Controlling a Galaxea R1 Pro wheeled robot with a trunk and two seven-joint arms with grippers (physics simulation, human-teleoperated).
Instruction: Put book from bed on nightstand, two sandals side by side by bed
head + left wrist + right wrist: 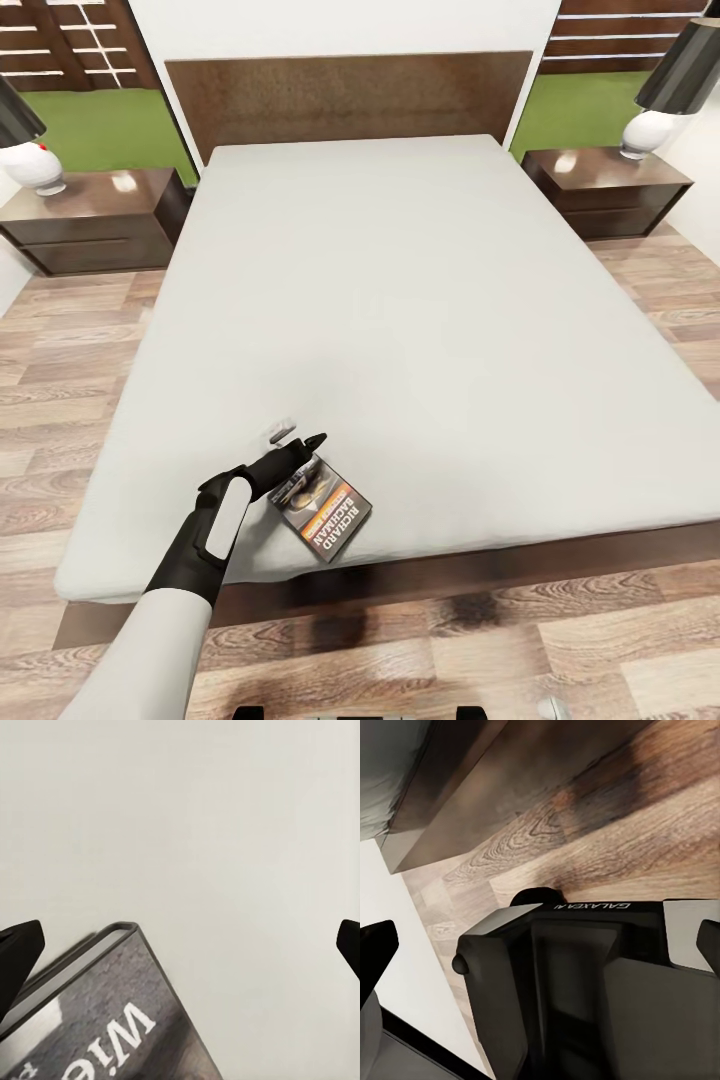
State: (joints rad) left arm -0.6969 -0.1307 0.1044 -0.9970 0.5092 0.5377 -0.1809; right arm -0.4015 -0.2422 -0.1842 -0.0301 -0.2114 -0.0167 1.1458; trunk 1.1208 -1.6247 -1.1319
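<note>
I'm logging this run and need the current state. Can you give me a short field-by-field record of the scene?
room: bedroom, wood-plank floor
bed: grey mattress, dark frame
book: flat on the mattress near the foot edge, cover up
left gripper: open, over the book's far corner; fingers wide apart, not gripping
right gripper: fingertips apart, pointed at the robot's base and the floor
nightstands: one on each side of the headboard, each with a lamp
book moved: not yet

White left arm ends in black tool.
</note>
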